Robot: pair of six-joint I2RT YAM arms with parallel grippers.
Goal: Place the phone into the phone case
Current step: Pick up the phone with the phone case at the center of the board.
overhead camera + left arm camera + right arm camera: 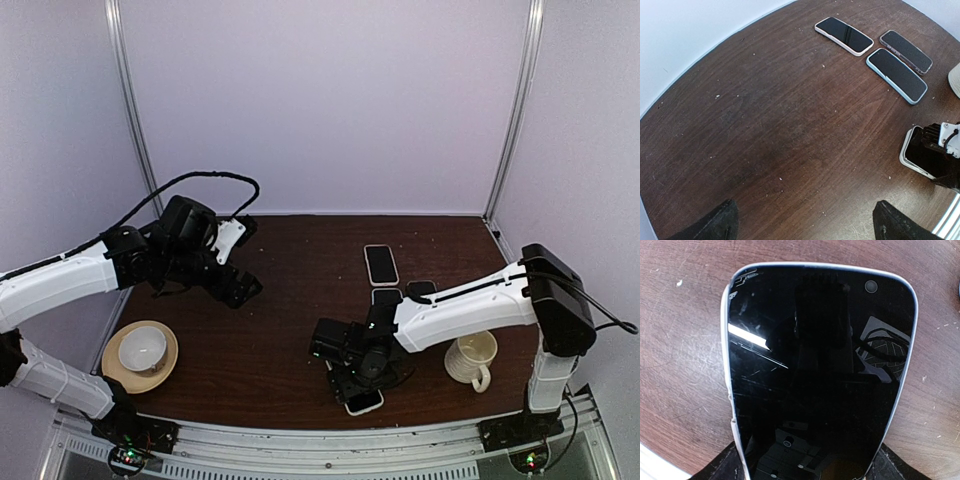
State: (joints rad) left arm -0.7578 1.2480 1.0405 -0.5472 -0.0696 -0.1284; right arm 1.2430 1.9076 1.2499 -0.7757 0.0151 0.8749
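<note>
- Much brown table [280, 340] is seen open at centre.
- Left gripper [805, 222]: spread wide, nothing held.
- Right gripper [358, 378]: fingers set either side of the white-rimmed phone [820, 365] near the front edge; clamping cannot be told.

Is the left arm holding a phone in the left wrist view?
No, the left arm's black fingers stand wide apart with only the dark brown wooden table showing between them.

Dark wooden table [270, 310]: saucer [108, 367] at eight o'clock, mug [472, 358] at four, white-cased phone [364, 402] at five; three phones [386, 296] lying flat around one.
</note>
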